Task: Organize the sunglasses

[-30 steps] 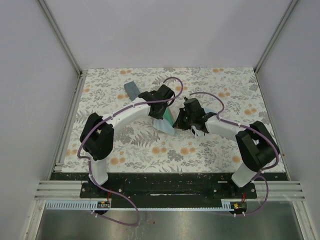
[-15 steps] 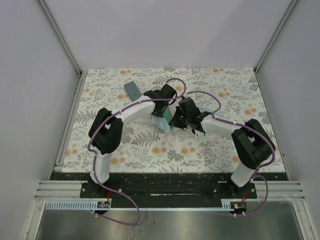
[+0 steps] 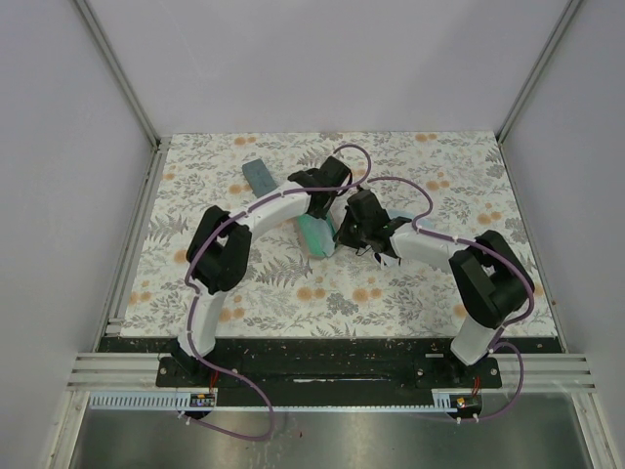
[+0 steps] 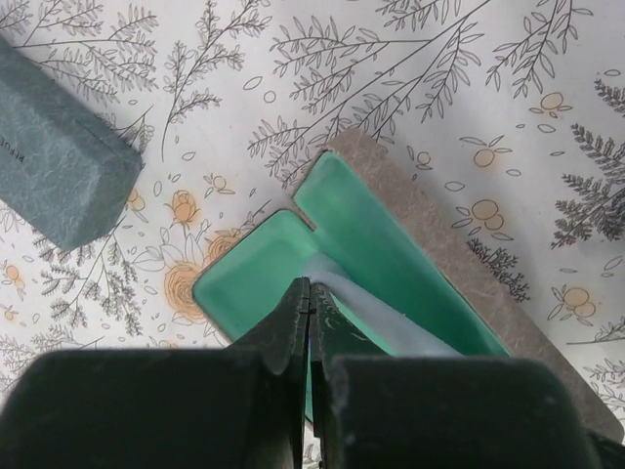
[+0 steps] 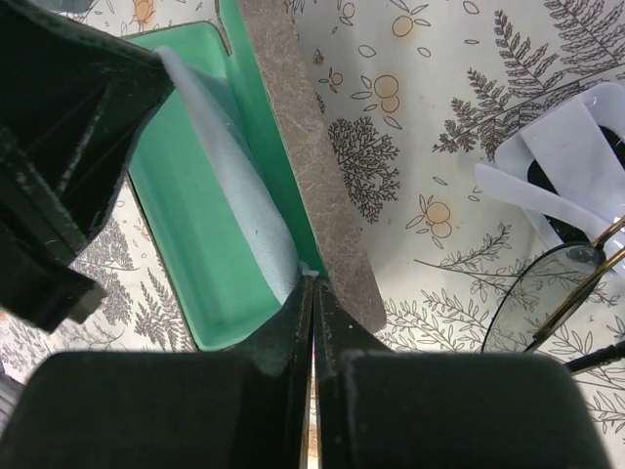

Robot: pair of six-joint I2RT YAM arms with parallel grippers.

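Observation:
An open case (image 4: 254, 278) with a green lining (image 3: 314, 233) and a tan felt lid (image 5: 312, 166) lies at mid-table. A light blue cloth (image 4: 381, 318) stretches along the inside of it. My left gripper (image 4: 311, 288) is shut on one end of the cloth. My right gripper (image 5: 312, 278) is shut on the other corner of the cloth (image 5: 234, 166), against the lid. The sunglasses (image 5: 547, 293), thin-framed, lie on the table just right of the case, apart from both grippers. In the top view the right arm hides them.
A closed slate-blue case (image 3: 259, 176) lies left of and behind the open one, also seen as the slate-blue case (image 4: 59, 171) in the left wrist view. A pale folded cloth (image 5: 576, 156) lies beyond the sunglasses. The left gripper's black body (image 5: 59, 127) crowds the case's far end.
The left arm's elbow has swung right and its wrist has moved a little farther back. The right gripper has edged back. More of the case's green lining shows now. Both grippers have stayed shut.

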